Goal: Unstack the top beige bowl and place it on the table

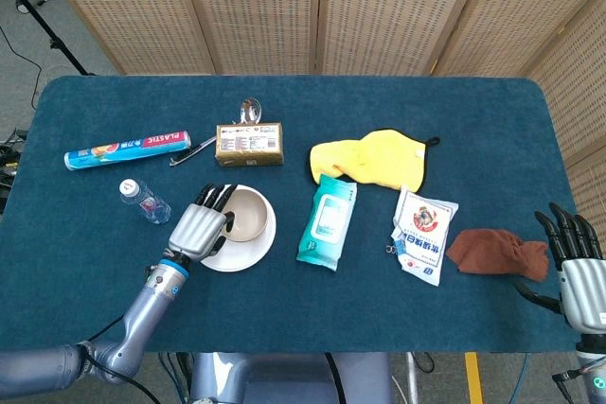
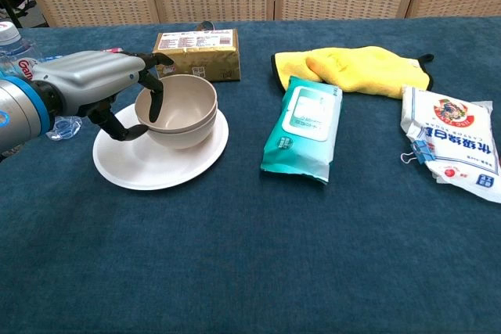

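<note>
Two beige bowls sit nested on a white plate (image 2: 133,168) (image 1: 242,260) at the table's front left. The top beige bowl (image 2: 186,99) (image 1: 250,216) sits slightly askew in the lower bowl (image 2: 185,138). My left hand (image 2: 92,77) (image 1: 196,227) grips the top bowl's left rim, fingers hooked inside and thumb under the outer wall. My right hand (image 1: 579,263) hovers open with spread fingers at the table's front right corner, seen only in the head view and holding nothing.
A water bottle (image 1: 144,201) stands left of the plate and a gold box (image 2: 196,51) sits behind it. To the right are a wet-wipes pack (image 2: 305,127), a yellow cloth (image 2: 360,64), a white bag (image 2: 454,142) and a brown cloth (image 1: 497,253). A plastic-wrap roll (image 1: 128,149) lies far left.
</note>
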